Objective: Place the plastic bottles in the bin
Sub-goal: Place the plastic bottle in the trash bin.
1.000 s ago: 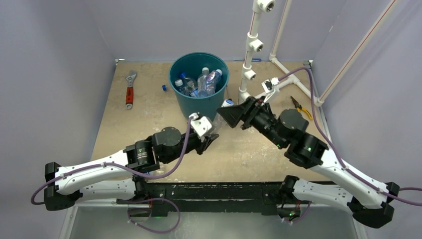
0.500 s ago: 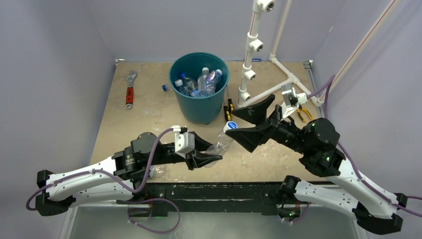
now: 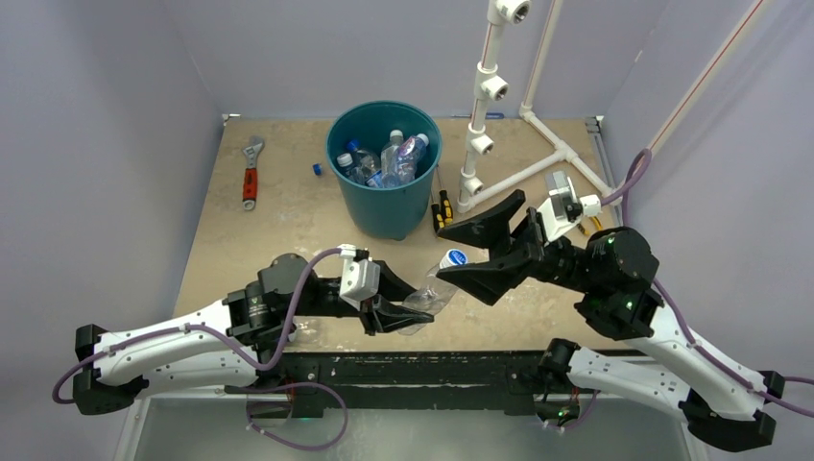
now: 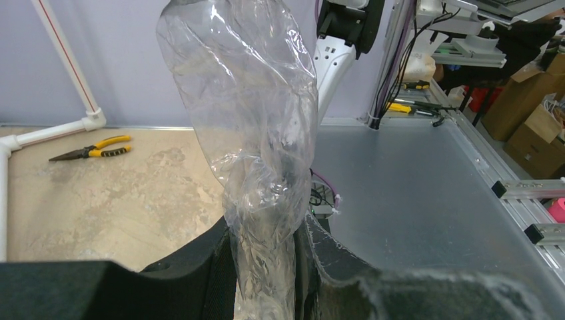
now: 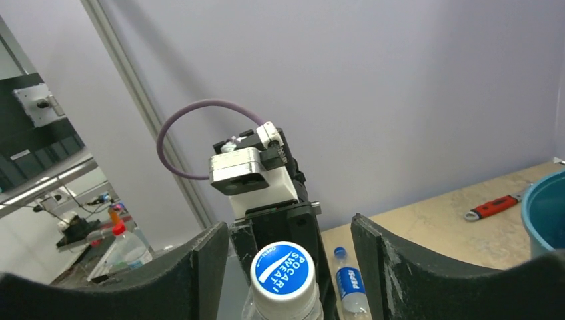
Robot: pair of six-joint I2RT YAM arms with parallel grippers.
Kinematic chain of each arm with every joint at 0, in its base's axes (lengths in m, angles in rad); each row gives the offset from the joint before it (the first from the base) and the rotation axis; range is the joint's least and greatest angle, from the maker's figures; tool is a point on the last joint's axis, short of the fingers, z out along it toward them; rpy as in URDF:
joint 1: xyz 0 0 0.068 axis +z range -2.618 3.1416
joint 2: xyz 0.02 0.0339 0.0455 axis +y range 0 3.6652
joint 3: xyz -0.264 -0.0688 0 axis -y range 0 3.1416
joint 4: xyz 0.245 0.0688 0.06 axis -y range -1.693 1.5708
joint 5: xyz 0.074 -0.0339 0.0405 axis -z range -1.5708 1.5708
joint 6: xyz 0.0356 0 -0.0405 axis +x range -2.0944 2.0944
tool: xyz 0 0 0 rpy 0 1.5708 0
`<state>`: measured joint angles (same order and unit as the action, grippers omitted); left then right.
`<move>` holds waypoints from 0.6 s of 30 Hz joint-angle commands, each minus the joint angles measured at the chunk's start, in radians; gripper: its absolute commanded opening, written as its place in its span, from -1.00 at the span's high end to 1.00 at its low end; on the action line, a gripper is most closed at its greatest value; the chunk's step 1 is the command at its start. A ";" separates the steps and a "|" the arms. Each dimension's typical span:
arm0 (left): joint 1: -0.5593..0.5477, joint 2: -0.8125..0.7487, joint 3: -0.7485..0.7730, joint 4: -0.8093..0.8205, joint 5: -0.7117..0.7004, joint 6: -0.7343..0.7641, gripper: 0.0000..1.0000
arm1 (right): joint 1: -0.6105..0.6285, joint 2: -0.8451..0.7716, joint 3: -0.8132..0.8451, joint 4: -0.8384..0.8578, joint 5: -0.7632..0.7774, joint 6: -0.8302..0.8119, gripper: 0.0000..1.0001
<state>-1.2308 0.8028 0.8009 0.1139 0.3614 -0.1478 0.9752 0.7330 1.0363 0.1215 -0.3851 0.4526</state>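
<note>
My left gripper (image 3: 392, 307) is shut on the base of a crushed clear plastic bottle (image 3: 427, 293) and holds it above the table's near edge. In the left wrist view the bottle (image 4: 246, 133) stands up between the fingers (image 4: 200, 280). Its blue-and-white cap (image 3: 453, 258) points at my right gripper (image 3: 443, 254), which is open with a jaw on either side of the cap. In the right wrist view the cap (image 5: 282, 273) sits between the fingers (image 5: 200, 267). The teal bin (image 3: 333, 154) stands at the back and holds several bottles (image 3: 389, 158). A Pepsi bottle (image 5: 348, 280) lies on the table under my left arm.
A red-handled wrench (image 3: 251, 175) lies at the back left. A loose blue cap (image 3: 316, 169) lies left of the bin. Screwdrivers (image 3: 441, 207) lie right of the bin. The white pipe frame (image 3: 480, 91) stands at the back right. Yellow-handled pliers (image 4: 93, 148) lie near it.
My left gripper has drawn back from near the bin toward the near edge with the bottle. My right gripper has swung back and come around the bottle's cap.
</note>
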 commanded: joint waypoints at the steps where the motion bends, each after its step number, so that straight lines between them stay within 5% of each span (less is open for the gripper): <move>1: -0.001 -0.013 0.006 0.077 0.017 -0.019 1.00 | 0.002 -0.006 0.003 0.010 -0.045 -0.023 -0.36; 12: -0.001 -0.002 0.012 0.056 -0.025 -0.010 1.00 | 0.002 0.016 0.019 -0.020 -0.025 -0.018 1.00; 18: -0.001 0.062 0.105 -0.131 -0.560 0.081 1.00 | 0.002 0.068 0.097 -0.147 0.340 0.067 1.00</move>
<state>-1.2385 0.8043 0.8074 0.1101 0.2161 -0.1375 0.9749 0.7525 1.0546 0.0837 -0.3187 0.4454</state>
